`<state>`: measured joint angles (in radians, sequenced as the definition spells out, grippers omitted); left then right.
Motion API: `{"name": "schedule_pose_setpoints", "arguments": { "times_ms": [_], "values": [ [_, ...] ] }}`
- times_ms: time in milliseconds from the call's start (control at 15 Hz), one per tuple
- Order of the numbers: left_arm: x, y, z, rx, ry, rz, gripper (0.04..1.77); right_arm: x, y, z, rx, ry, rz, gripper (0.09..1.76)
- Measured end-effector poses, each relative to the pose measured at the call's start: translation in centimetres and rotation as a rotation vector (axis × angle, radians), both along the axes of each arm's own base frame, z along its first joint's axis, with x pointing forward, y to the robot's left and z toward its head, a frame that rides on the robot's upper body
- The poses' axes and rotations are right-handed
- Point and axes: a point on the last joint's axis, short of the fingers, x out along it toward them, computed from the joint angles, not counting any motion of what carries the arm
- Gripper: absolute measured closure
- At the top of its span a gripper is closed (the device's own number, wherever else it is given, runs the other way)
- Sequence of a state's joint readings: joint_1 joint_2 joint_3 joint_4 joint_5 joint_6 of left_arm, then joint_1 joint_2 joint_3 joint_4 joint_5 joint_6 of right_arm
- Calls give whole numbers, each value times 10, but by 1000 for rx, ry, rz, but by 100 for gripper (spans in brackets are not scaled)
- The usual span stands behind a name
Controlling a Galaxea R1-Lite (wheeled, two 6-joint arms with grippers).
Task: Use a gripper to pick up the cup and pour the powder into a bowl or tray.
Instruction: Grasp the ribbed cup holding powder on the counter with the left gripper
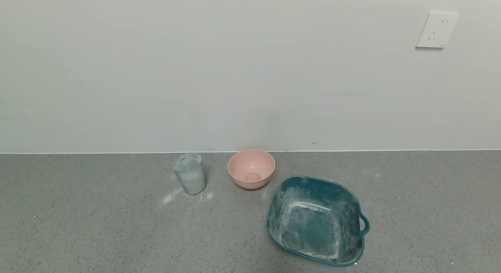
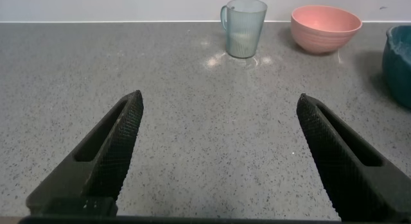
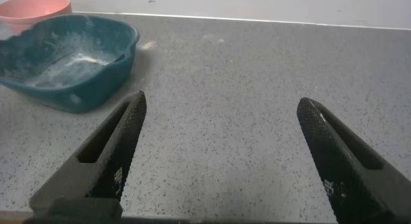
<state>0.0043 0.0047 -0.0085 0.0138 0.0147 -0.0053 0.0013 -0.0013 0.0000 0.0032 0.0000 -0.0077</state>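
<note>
Cup and bowl on the tabletop, no legible writing.
The cup (image 1: 190, 173) stands beside the pink bowl (image 1: 251, 168); left pincer (image 2: 218, 131) and right pincer (image 3: 221, 131) both gape wide, holding nothing.

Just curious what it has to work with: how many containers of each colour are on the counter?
Pale blue-grey: 1, the cup
Pink: 1, the bowl
Teal: 1, the tub
Total: 3 containers.
Both grippers, left and right, are open and hold nothing.
</note>
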Motion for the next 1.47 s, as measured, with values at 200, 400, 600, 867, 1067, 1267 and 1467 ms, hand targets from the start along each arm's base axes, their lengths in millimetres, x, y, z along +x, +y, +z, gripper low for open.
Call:
{"name": "schedule_pose_setpoints", "arguments": {
  "times_ms": [200,400,600,867,1067,1267,1467],
  "values": [
    [0,0,0,-1,0,0,9,0,0,0,-1,0,0,14],
    [0,0,0,-3,0,0,9,0,0,0,-1,0,0,14],
    [0,0,0,-2,4,-2,9,0,0,0,-1,0,0,14],
    [-5,0,11,-5,3,-4,9,0,0,0,-1,0,0,14],
    [-8,0,35,-2,-15,-2,9,0,0,0,-1,0,0,14],
    [-3,0,63,1,-3,-5,9,0,0,0,-1,0,0,14],
    [13,0,96,6,48,-9,9,0,0,0,-1,0,0,14]
  ]
}}
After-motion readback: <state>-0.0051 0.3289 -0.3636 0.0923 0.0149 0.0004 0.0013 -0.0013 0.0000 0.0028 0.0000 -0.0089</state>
